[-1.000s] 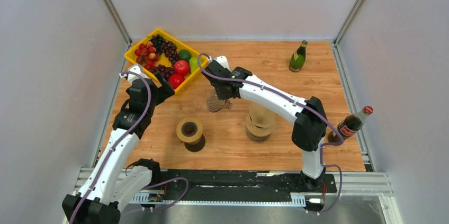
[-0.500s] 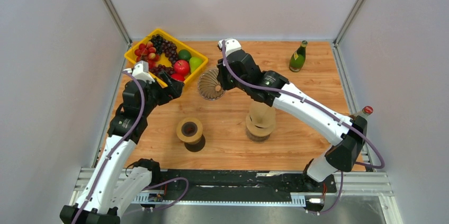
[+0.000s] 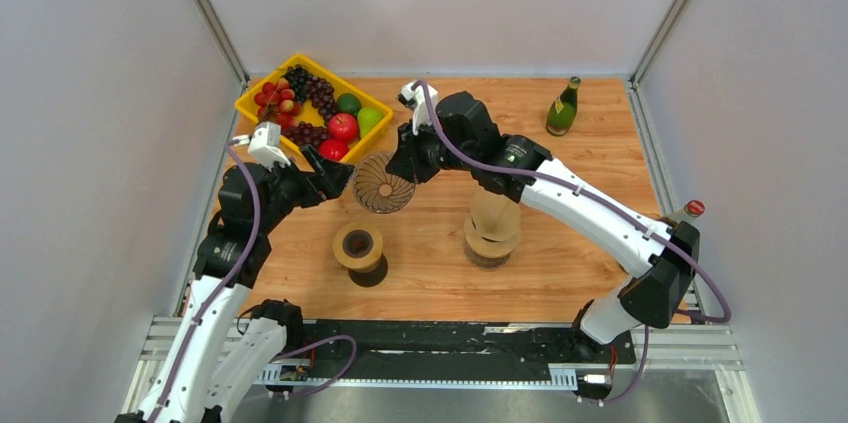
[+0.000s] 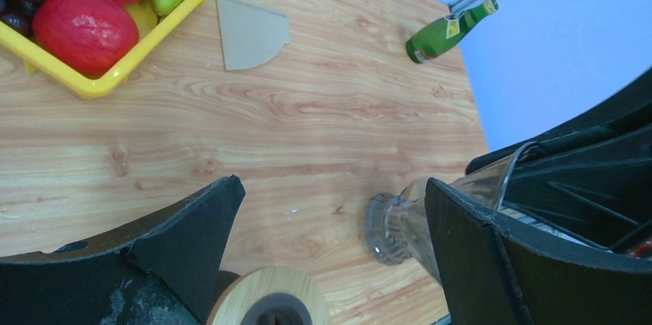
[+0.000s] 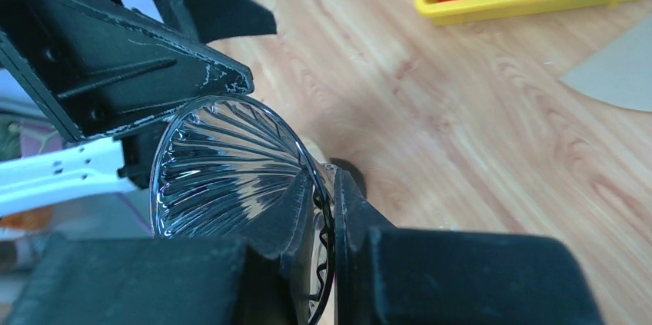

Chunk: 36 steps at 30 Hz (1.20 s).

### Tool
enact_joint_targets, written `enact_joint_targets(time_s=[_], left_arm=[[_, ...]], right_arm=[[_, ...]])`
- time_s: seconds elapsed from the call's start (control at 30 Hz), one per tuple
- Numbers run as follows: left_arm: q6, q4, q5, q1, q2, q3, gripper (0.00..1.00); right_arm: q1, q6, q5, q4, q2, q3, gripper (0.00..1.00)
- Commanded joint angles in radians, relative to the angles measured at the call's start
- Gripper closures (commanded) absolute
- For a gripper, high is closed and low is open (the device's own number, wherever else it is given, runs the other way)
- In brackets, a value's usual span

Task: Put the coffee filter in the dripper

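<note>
The surface (image 3: 610,153) is open wood at frame centre and right. The tray (image 4: 142,56), upper left, holds fruit. The dripper (image 3: 380,183) hangs tilted left of centre; the right gripper (image 3: 405,158) jaws pinch its rim. The left gripper (image 3: 335,175) jaws are spread beside it. The filter (image 4: 250,31) lies flat beside the tray. Since the earlier frame the dripper has shifted left.

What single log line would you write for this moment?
right tool: shut on dripper, tilted | left tool: open, empty | filter: on table by tray
</note>
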Motion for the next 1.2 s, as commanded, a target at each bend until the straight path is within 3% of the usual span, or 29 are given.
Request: enact_joint_targets(time_s=[0.0,0.5,0.97,1.17], left_arm=[[0.01,-0.044,0.032,0.004,-0.076,-0.02,0.0],[0.069,-0.152,0.069,0.004,-0.135,0.02,0.0],[0.108,-0.32,0.091,0.004,-0.132,0.043,0.0],[0.114,-0.365,0.064,0.004,-0.129,0.017,0.13]], right_arm=[[-0.004,-0.019,-0.172,0.011,0.06,0.051,1.0],[0.022,-0.028,-0.247,-0.036,0.187,0.129,1.0],[0.104,-0.001,-0.168,-0.016,0.243,0.162,1.0],[0.107,0.008,-0.125,0.004,0.263,0.141,1.0]])
